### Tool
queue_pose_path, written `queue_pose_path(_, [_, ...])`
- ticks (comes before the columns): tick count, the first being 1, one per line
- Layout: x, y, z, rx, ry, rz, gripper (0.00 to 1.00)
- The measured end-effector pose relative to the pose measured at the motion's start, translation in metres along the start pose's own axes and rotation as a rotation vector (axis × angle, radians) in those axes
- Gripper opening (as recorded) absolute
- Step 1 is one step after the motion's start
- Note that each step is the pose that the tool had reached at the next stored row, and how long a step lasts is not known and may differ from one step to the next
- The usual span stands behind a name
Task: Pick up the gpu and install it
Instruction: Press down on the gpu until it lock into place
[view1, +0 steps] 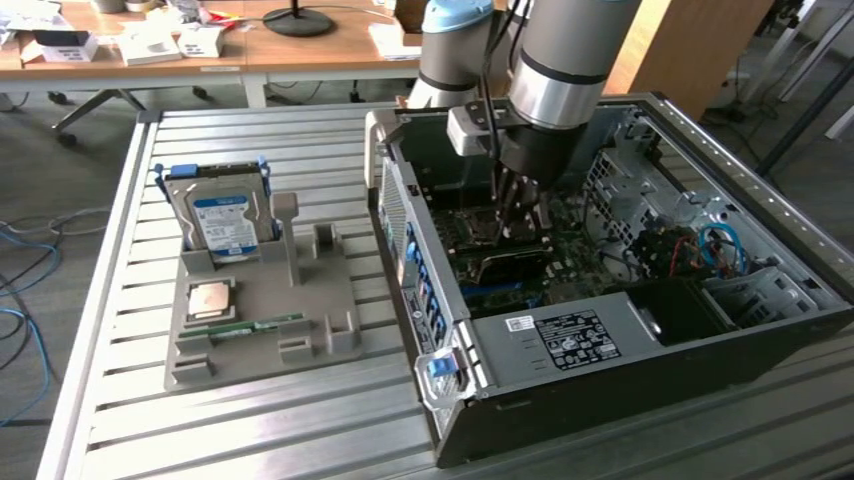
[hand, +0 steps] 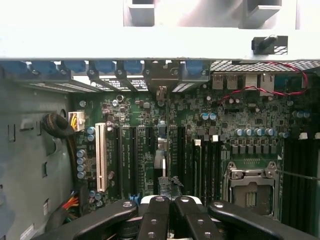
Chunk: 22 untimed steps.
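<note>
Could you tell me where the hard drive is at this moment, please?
In the exterior view the hard drive stands upright at the far end of the grey holder tray, on the view's left, apart from the open computer case.

We're looking at the gpu (hand: 160, 161) edge-on in the wrist view, so it's really just a thin upright sliver, with its top edge showing pale and bluish bits and a dark end nearest the camera. It stands on its long edge among the expansion slots (hand: 131, 160) of the green motherboard (hand: 235, 117), running straight toward the rear wall of the case (hand: 160, 45). Its near end sits right at the closed fingertips of the gripper (hand: 167, 201); we can't tell whether it's fully seated.
</note>
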<state>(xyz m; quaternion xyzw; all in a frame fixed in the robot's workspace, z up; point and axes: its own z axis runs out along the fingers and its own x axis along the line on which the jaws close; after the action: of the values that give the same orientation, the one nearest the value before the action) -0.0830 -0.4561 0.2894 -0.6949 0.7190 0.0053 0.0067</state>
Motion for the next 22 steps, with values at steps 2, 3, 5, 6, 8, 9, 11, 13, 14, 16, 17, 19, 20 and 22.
queue_pose_path(2, [0.000,0.0005,0.0026,-0.0001,0.0001,0.001,0.11])
queue_pose_path(3, [-0.001,0.0007,0.0038,0.0000,0.0000,0.001,0.11])
queue_pose_path(5, [-0.001,0.0010,0.0059,0.0000,0.0001,0.001,0.11])
queue_pose_path(6, [-0.001,0.0012,0.0069,0.0000,0.0001,0.002,0.11])
queue_pose_path(8, [-0.002,0.0014,0.0084,0.0000,0.0001,0.002,0.11])
queue_pose_path(9, [-0.002,0.0017,0.0089,0.0000,0.0002,0.003,0.11])
queue_pose_path(11, [-0.002,0.0021,0.0099,-0.0001,0.0001,0.004,0.11])
queue_pose_path(13, [-0.002,0.0021,0.0100,-0.0001,0.0002,0.004,0.11])
queue_pose_path(14, [-0.002,0.0020,0.0100,-0.0001,0.0002,0.004,0.11])
queue_pose_path(16, [-0.002,0.0020,0.0109,0.0002,-0.0003,0.004,0.11])
queue_pose_path(17, [-0.002,0.0021,0.0119,0.0001,-0.0004,0.004,0.11])
queue_pose_path(19, [-0.002,0.0021,0.0130,-0.0001,-0.0002,0.004,0.11])
queue_pose_path(20, [-0.002,0.0021,0.0130,-0.0002,0.0001,0.004,0.11])
queue_pose_path(22, [-0.002,0.0021,0.0137,0.0000,-0.0004,0.004,0.11])
